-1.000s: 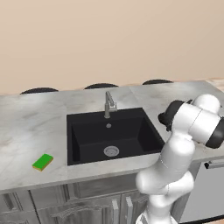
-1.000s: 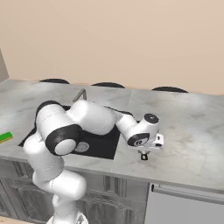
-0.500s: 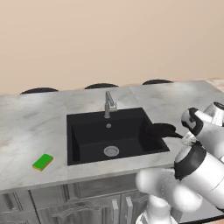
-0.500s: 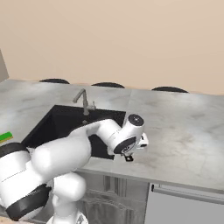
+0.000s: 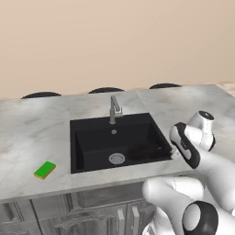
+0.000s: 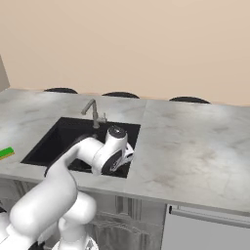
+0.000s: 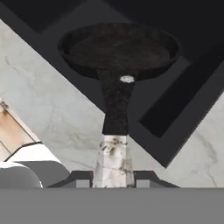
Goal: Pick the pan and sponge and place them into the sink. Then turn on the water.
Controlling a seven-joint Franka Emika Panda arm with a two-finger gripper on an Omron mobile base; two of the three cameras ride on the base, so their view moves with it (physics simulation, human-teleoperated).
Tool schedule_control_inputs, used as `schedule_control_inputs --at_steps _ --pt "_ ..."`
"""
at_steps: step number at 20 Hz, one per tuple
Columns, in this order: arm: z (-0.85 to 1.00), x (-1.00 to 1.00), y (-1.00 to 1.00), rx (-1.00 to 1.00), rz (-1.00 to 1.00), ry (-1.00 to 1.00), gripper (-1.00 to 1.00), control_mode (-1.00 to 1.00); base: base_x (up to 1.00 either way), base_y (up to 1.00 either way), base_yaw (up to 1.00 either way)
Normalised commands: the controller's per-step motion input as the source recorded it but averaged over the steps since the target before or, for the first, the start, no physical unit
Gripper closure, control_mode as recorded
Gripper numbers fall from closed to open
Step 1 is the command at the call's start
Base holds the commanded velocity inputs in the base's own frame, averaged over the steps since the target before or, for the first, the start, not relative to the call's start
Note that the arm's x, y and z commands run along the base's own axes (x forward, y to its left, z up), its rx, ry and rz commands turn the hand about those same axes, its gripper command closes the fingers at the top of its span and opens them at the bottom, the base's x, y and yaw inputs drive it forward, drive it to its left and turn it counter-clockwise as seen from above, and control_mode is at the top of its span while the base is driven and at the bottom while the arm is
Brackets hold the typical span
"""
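Observation:
My gripper (image 7: 113, 179) is shut on the pale end of the pan's long handle. The pan (image 7: 119, 49) is a small round black frying pan; it hangs level over the right rim of the sink (image 7: 175, 114), its bowl out above the black basin. From the left base camera, my hand (image 5: 183, 143) hovers at the right edge of the sink (image 5: 92, 137), and the pan is hard to pick out against the dark basin. The green and yellow sponge (image 5: 44, 170) lies on the counter left of the sink, far from my gripper. No water runs from the grey faucet (image 5: 113, 109).
A silver drain (image 5: 116, 159) sits in the basin floor. Marble counter (image 6: 195, 141) stretches wide to the right of the sink (image 6: 53, 139). Dark stool tops (image 6: 120, 94) line the far edge. Cabinet doors and a dishwasher front (image 6: 205, 229) lie below. The sponge (image 6: 6, 153) is at the left edge.
My arm has swung left, carrying the pan from the counter right of the sink to above the basin's right rim. The sponge has stayed put.

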Motion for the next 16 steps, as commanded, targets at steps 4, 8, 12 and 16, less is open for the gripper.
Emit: schedule_control_inputs --at_steps 4,8,12,16 --pt "0.04 0.27 0.43 0.0 0.3 0.0 1.0 -1.0 0.0 0.0 0.0" --pt "0.0 0.34 0.24 0.0 0.28 0.0 1.0 -1.0 0.0 0.0 0.0" --pt "0.0 0.65 0.37 0.0 0.26 0.0 1.0 -1.0 0.0 0.0 0.0" --pt "0.0 0.78 0.28 0.0 0.23 0.0 1.0 -1.0 0.0 0.0 0.0"
